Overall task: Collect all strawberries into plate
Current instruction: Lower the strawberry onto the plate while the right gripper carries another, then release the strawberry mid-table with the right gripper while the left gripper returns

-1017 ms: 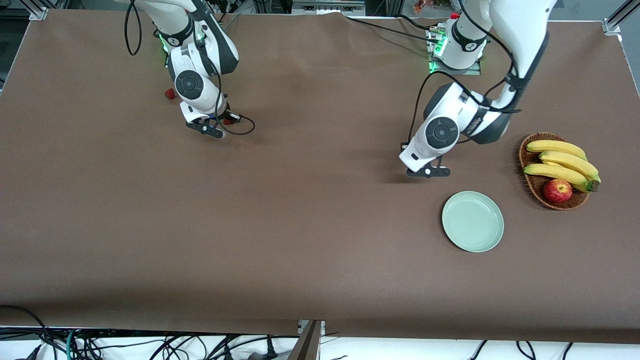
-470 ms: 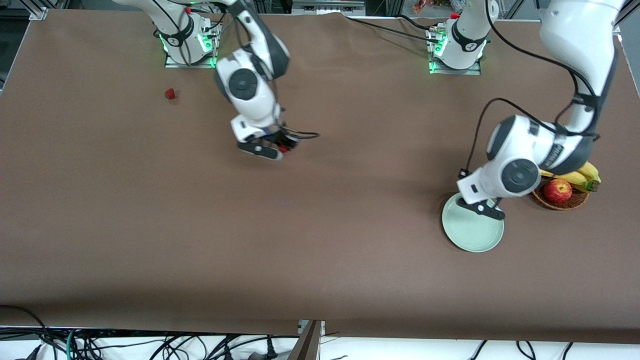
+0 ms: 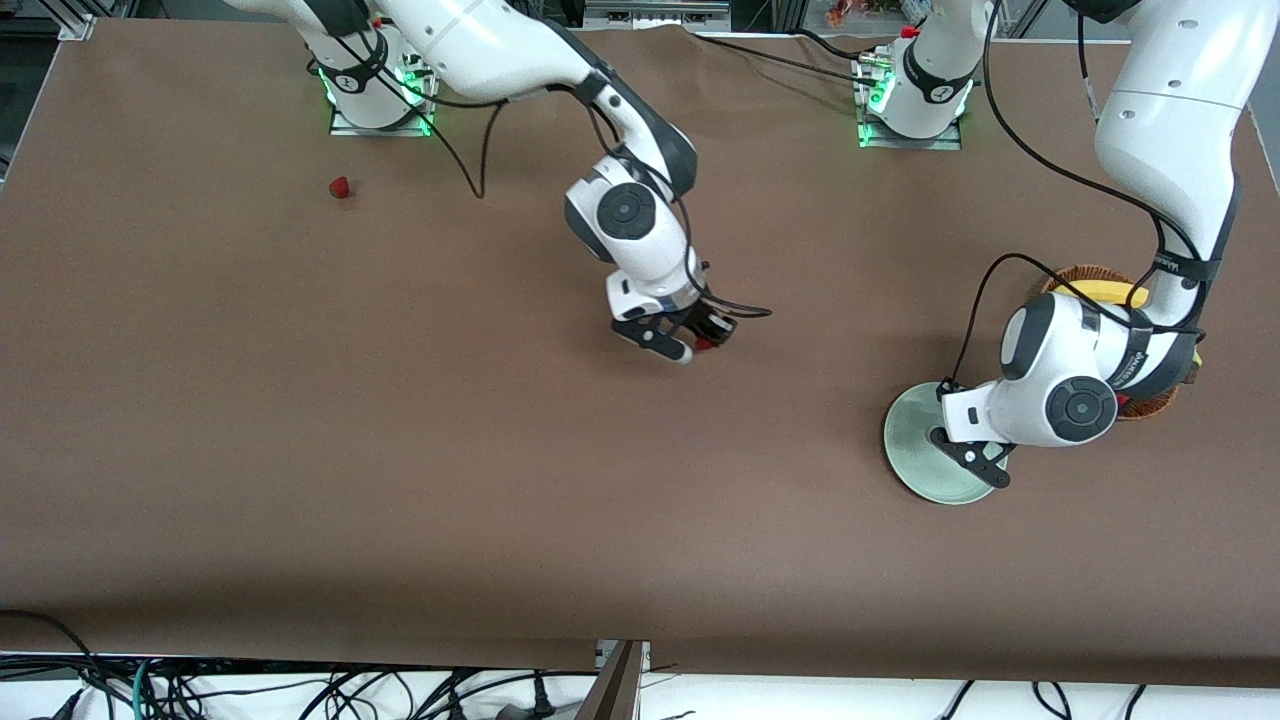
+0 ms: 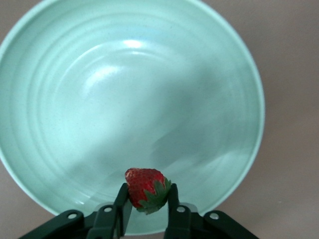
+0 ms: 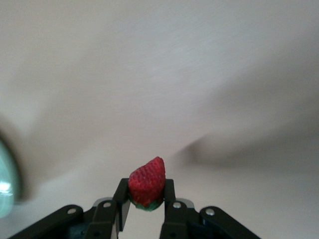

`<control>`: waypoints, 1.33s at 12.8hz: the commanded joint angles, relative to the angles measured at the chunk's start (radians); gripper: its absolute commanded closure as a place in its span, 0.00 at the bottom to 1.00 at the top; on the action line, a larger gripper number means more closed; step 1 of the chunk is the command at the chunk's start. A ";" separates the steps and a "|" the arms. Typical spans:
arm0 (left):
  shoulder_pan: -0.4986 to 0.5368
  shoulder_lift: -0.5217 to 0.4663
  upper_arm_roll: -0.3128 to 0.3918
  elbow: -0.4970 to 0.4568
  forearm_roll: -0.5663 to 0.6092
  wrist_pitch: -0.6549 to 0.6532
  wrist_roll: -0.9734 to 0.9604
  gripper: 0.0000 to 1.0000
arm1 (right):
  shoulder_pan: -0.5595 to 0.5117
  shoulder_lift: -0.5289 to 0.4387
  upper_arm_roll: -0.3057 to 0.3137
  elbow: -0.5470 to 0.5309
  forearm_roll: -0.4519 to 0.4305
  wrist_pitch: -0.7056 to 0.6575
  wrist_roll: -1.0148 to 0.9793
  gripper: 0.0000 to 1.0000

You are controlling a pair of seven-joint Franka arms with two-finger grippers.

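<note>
The pale green plate (image 3: pixel 912 455) lies toward the left arm's end of the table and fills the left wrist view (image 4: pixel 124 99). Over it hangs my left gripper (image 3: pixel 972 462) (image 4: pixel 147 201), shut on a strawberry (image 4: pixel 145 186) with its green cap showing. My right gripper (image 3: pixel 690 345) (image 5: pixel 144 201) is over the middle of the table, shut on a second strawberry (image 3: pixel 706 345) (image 5: pixel 147 180). A third strawberry (image 3: pixel 341 187) lies on the table near the right arm's base.
A brown wicker basket (image 3: pixel 1090 272) with bananas (image 3: pixel 1112 293) stands beside the plate toward the left arm's end, mostly hidden by the left arm. The plate's rim (image 5: pixel 5 184) shows at the edge of the right wrist view. Brown cloth covers the table.
The right arm has swung from near its base to the middle of the table with its strawberry. The left arm has carried its strawberry over the plate.
</note>
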 commanded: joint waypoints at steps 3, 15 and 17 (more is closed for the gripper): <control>0.013 -0.008 -0.021 0.018 0.010 -0.021 0.028 0.00 | 0.045 0.077 -0.012 0.089 -0.012 0.144 0.167 0.01; -0.156 -0.028 -0.238 -0.030 -0.050 -0.055 -0.743 0.00 | -0.127 -0.842 -0.442 -0.954 -0.179 -0.598 -0.888 0.01; -0.161 -0.028 -0.233 -0.138 -0.049 0.112 -0.754 0.00 | -0.127 -0.943 -0.539 -1.117 -0.216 -0.570 -0.935 0.01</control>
